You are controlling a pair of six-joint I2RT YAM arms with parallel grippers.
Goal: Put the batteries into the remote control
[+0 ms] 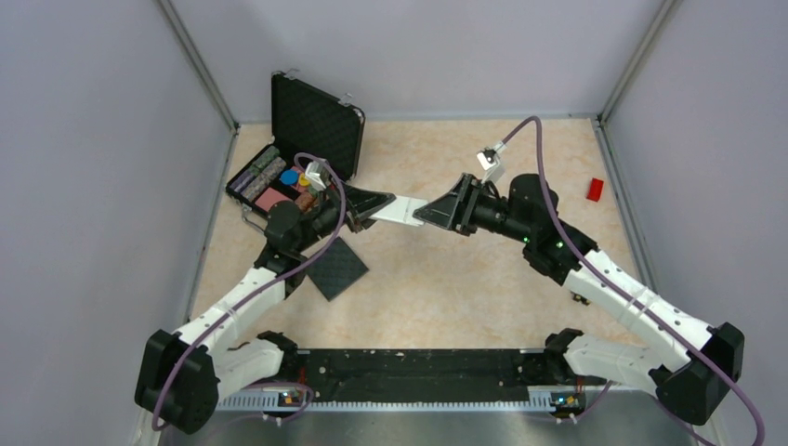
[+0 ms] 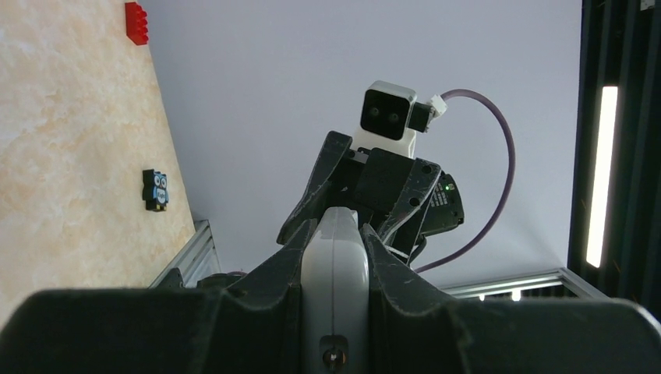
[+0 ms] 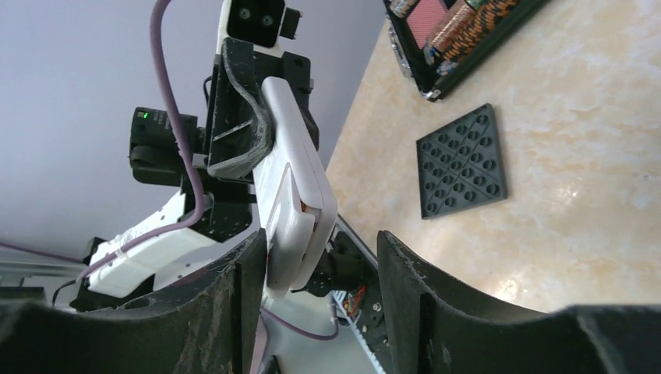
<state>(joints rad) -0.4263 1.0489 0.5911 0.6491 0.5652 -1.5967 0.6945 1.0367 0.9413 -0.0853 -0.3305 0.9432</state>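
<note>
The white-grey remote control (image 1: 401, 210) is held in the air between both arms above the table's middle. My left gripper (image 1: 383, 205) is shut on one end; in the left wrist view its fingers (image 2: 394, 257) clamp the remote (image 2: 335, 269) on both sides. My right gripper (image 1: 429, 213) is open around the other end. In the right wrist view the remote (image 3: 292, 179) rests against the left finger (image 3: 242, 296), and the right finger (image 3: 405, 288) stands apart. The back cover looks slightly lifted, with a sliver of orange (image 3: 301, 205) at the seam. No loose batteries are in view.
An open black case (image 1: 311, 121) with coloured pieces stands at the back left. A black studded plate (image 1: 336, 268) lies below the left gripper and also shows in the right wrist view (image 3: 461, 164). A red block (image 1: 595, 190) lies at the far right, near an owl figure (image 2: 156, 189).
</note>
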